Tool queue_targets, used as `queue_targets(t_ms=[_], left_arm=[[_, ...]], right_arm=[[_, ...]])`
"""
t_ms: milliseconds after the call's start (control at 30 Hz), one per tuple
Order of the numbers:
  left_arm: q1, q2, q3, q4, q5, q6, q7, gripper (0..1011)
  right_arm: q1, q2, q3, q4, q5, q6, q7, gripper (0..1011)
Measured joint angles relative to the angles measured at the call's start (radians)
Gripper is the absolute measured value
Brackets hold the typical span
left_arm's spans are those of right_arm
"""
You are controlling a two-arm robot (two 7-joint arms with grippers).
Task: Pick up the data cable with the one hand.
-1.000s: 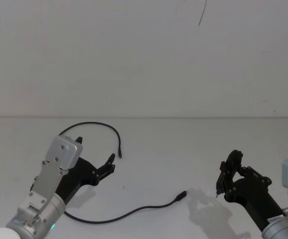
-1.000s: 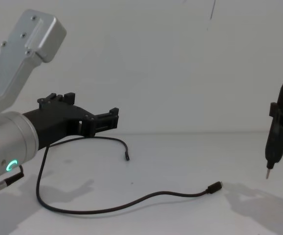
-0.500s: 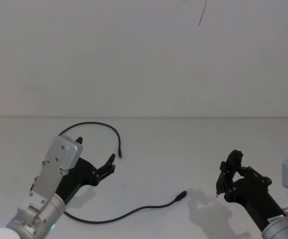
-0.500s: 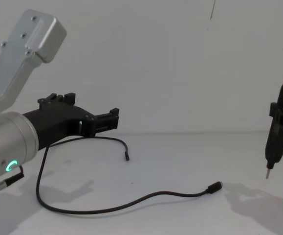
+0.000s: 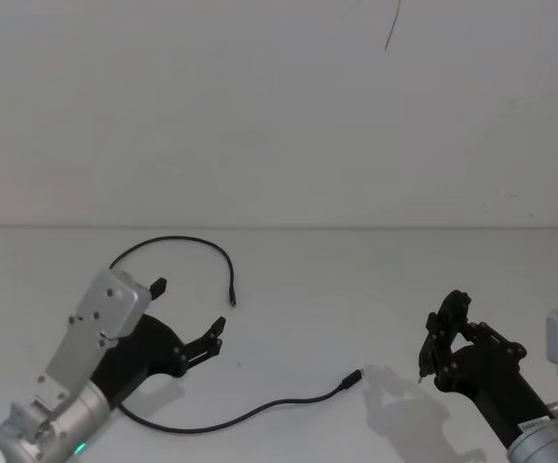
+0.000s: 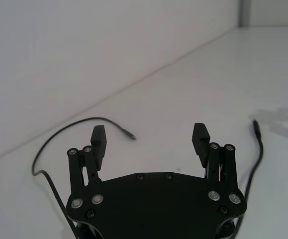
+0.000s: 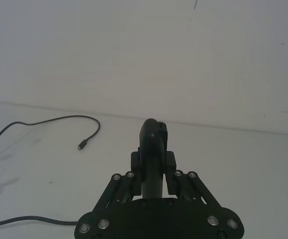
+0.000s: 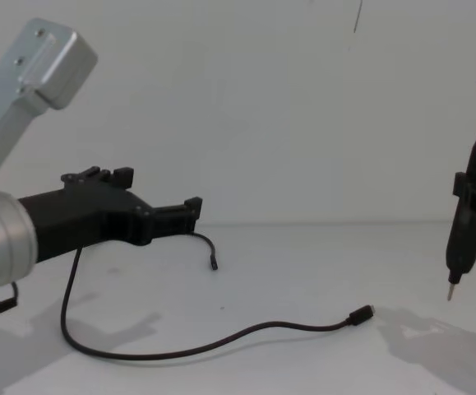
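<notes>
The data cable (image 5: 259,413) is a thin black cord on the white table. One plug (image 5: 231,301) ends a far loop; the other, metal-tipped plug (image 5: 356,376) lies mid-table. My left gripper (image 5: 190,309) hovers open and empty above the cable's left bend, its body hiding part of the cord. The chest view shows that gripper (image 8: 159,191) off the surface, above the cable (image 8: 246,332). In the left wrist view both fingers (image 6: 199,139) stand wide apart, with cable (image 6: 84,121) beyond them. My right gripper (image 5: 449,323) is shut on a black pen-like tool (image 8: 464,239).
The white table (image 5: 336,280) meets a plain white wall at the back. The tool's thin metal tip (image 8: 450,292) points down, right of the metal-tipped plug (image 8: 361,313). The right wrist view shows the cable (image 7: 59,119) lying far off to one side.
My left gripper has drawn back toward my body and dropped a little, uncovering more of the cable's far loop. It stays open. The cable and right arm have not moved.
</notes>
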State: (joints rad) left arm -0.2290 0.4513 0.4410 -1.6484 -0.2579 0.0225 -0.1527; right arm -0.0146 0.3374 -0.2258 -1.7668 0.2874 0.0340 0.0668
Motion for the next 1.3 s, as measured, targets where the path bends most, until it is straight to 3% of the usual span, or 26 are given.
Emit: queue_targets(t_ms=[233,333,500,767,1300], left_arm=[[-0.016,0.061,-0.011,0.000,-0.049,0.026,-0.118,1001],[-0.046,0.095,-0.011,0.012,-0.074,0.057,-0.198,1001],[-0.085,0.118,0.001,0.026,-0.093,0.100,-0.269,1001],[-0.164,0.130,0.047,0.047,-0.102,0.181,-0.368,1001],[-0.258,0.117,0.137,0.092,-0.095,0.296,-0.450,1000]], right_arm=[[0.000,0.000,0.000,0.000,0.000,0.000,0.000,263],[0.000,0.000,0.000,0.000,0.000,0.000,0.000,263],[0.000,0.000,0.000,0.000,0.000,0.000,0.000,263],[0.000,0.000,0.000,0.000,0.000,0.000,0.000,263],[0.000,0.000,0.000,0.000,0.000,0.000,0.000,263]])
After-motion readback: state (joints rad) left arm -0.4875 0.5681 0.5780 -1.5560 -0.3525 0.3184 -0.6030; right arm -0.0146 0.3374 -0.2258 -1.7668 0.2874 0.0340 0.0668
